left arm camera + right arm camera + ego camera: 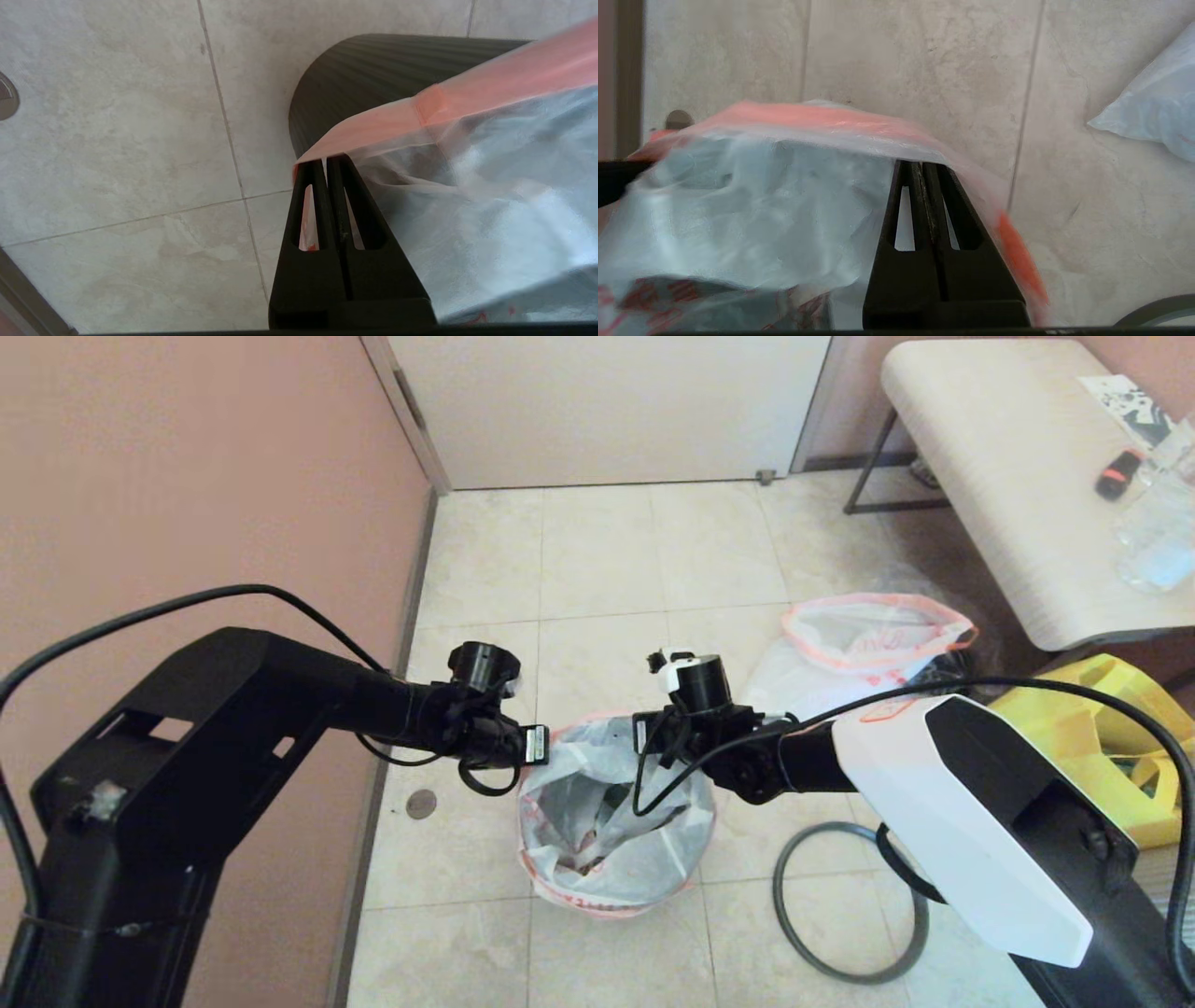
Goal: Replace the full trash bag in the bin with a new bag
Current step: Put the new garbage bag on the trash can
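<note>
**Both grippers pinch the bag's rim over the bin**

The bin (pixel 373 70), a dark ribbed round wastebasket, stands on the tiled floor (pixel 597 560), and all places here are given from it. A translucent trash bag (pixel 607 821) with an orange-red hem sits in it, mouth spread wide, crumpled contents showing inside. The left gripper (pixel 327 161) is at the bag's edge on the bin's wall-facing side, its jaws pressed together on the orange hem. The right gripper (pixel 920 165) is at the opposite edge of the bag's mouth, jaws likewise clamped on the hem, with the plastic draped over its fingers. A thin dark grey hoop (pixel 845 905) lies flat on the tiles just beside the bin, on the right arm's side. Farther off on that side and toward the door rests a second bag (pixel 868 644) with an orange-trimmed mouth, and beyond the hoop a yellow tote (pixel 1111 728)
</note>
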You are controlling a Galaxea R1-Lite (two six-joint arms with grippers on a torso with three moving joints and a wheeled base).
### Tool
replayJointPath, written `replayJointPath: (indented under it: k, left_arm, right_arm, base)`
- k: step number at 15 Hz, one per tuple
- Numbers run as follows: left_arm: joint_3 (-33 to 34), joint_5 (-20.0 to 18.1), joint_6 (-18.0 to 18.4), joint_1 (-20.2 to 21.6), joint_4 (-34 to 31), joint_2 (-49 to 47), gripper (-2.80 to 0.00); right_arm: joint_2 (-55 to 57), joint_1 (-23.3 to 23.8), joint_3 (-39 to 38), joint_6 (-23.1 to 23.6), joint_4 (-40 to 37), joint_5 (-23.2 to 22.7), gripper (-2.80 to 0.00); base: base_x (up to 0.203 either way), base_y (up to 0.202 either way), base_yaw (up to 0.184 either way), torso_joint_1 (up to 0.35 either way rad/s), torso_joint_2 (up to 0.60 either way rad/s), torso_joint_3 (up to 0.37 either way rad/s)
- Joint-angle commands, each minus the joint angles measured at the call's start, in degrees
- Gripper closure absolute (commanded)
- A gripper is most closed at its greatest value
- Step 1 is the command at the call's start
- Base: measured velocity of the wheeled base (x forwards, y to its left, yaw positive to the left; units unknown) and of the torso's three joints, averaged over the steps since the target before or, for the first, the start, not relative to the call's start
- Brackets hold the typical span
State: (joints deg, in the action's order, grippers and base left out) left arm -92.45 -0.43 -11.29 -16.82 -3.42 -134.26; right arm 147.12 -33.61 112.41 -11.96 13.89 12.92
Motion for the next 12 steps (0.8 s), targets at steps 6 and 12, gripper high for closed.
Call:
replayJointPath:
  k: [6,12]
  left_arm:
    - [-1.21,-0.01,-0.13,0.12,0.00,-2.51,0.00]
    - [-4.16,-0.01,-0.30,2.19,-3.22,-3.49,0.00]
  right_arm:
    - [3.72,1.96,0.35,4.26,8.17,-0.24,0.00]
    - [3.59,3.16,0.27,4.40,5.77,-0.13,0.00]
  base:
    - [0.000,0.000,0.000,0.000,0.00,0.000]
    - [0.000,0.000,0.000,0.000,0.00,0.000]
